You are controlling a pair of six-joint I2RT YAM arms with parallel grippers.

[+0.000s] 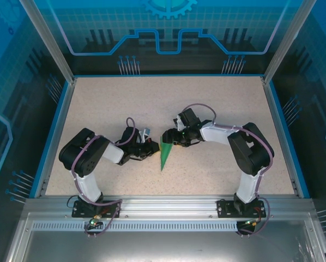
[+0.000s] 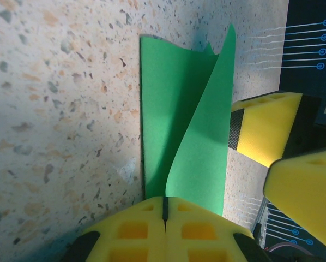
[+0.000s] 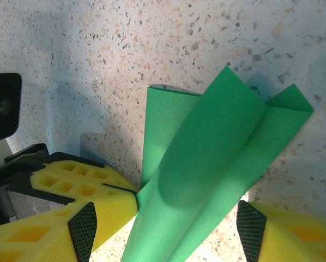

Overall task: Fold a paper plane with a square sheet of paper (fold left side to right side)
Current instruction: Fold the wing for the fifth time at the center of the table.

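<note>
The paper plane (image 1: pixel 165 154) is a narrow bright green dart at the table's middle, its point toward the near edge. In the left wrist view one flap of the paper plane (image 2: pixel 198 147) curls up off the flat layer, and its edge runs into the slit of my left gripper (image 2: pixel 164 210). That gripper (image 1: pixel 154 148) is shut, its fingertips pinching the flap. My right gripper (image 3: pixel 165 234) is open, with a finger on either side of the raised green fold (image 3: pixel 206 158), and its pads stand apart from the paper. Its yellow fingers (image 2: pixel 264 128) show at the right of the left wrist view.
The speckled beige table (image 1: pixel 217 103) has blue walls (image 1: pixel 168 49) at the back and sides. An aluminium rail (image 1: pixel 163 206) carries both arm bases along the near edge. The two grippers sit close together over the paper.
</note>
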